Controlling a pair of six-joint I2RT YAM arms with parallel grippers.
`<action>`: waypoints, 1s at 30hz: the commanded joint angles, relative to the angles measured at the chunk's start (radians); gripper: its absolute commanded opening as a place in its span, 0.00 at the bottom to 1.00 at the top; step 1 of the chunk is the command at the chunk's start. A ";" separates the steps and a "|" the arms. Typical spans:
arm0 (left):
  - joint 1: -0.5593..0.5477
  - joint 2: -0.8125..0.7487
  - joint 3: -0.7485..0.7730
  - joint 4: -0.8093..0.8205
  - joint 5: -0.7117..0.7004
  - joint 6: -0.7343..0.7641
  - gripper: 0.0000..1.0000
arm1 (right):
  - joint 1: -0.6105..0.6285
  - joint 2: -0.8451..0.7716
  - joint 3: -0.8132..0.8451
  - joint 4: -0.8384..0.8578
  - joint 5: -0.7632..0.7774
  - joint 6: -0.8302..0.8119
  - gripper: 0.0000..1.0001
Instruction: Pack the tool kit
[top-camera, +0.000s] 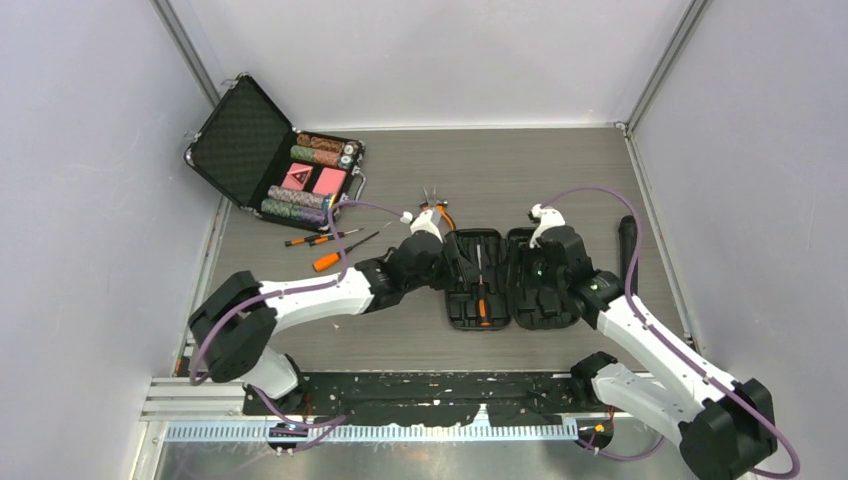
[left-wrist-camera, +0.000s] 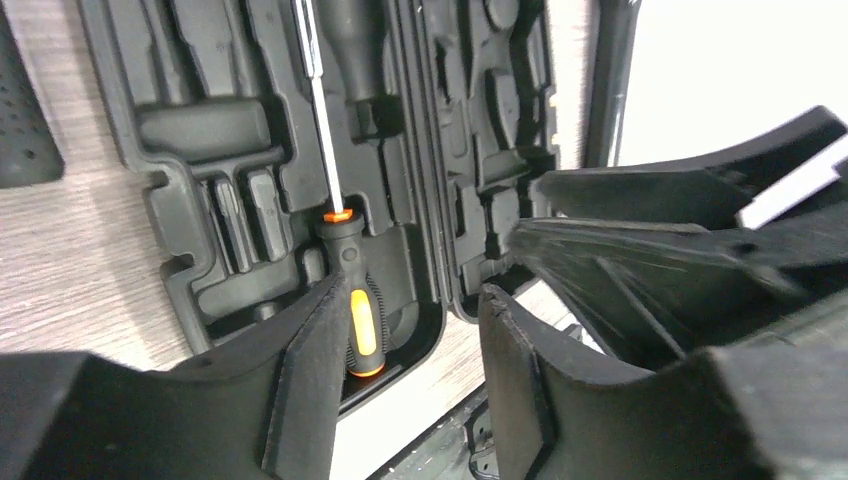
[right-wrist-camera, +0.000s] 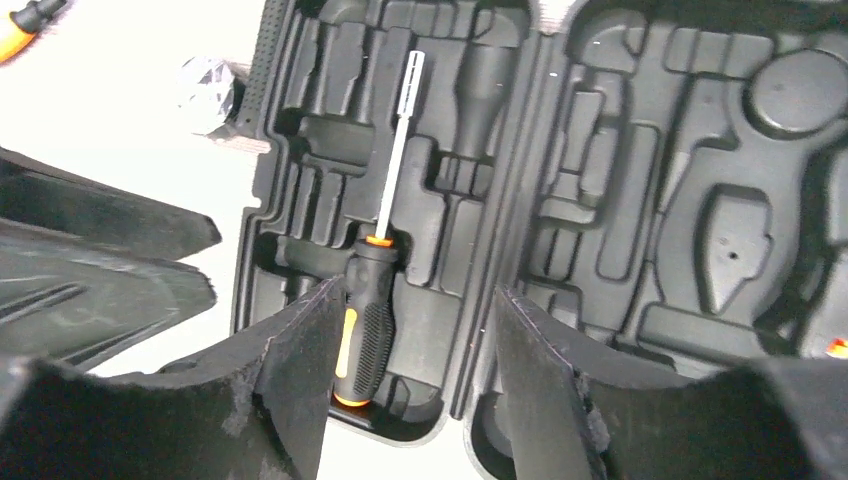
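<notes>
The tool kit (right-wrist-camera: 640, 200) lay open, slots upward for loading. Left fingers (left-wrist-camera: 310, 390) and right fingers (right-wrist-camera: 290, 385), spread above it and pinching nothing, probably stood clear of the screwdriver (right-wrist-camera: 365, 320) seated in the slot nearest them.

The grey table (top-camera: 560, 170) is carrying the open tool kit (top-camera: 462, 310) mid-way; a briefcase (top-camera: 245, 150) is sitting far left (lid raised), 3 screwdrivers (top-camera: 322, 239) are lying between them, pliers (top-camera: 435, 212) just beyond the kit, a black bar (top-camera: 627, 245) lying near the right edge.
</notes>
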 joint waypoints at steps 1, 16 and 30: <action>0.027 -0.101 -0.026 -0.028 -0.091 0.113 0.55 | -0.003 0.089 0.086 0.072 -0.108 0.009 0.57; -0.073 0.013 0.173 -0.114 0.064 0.435 0.35 | -0.004 0.437 0.288 0.066 -0.109 -0.002 0.43; -0.074 0.191 0.245 -0.157 0.188 0.373 0.16 | -0.052 0.696 0.440 0.097 -0.168 0.013 0.33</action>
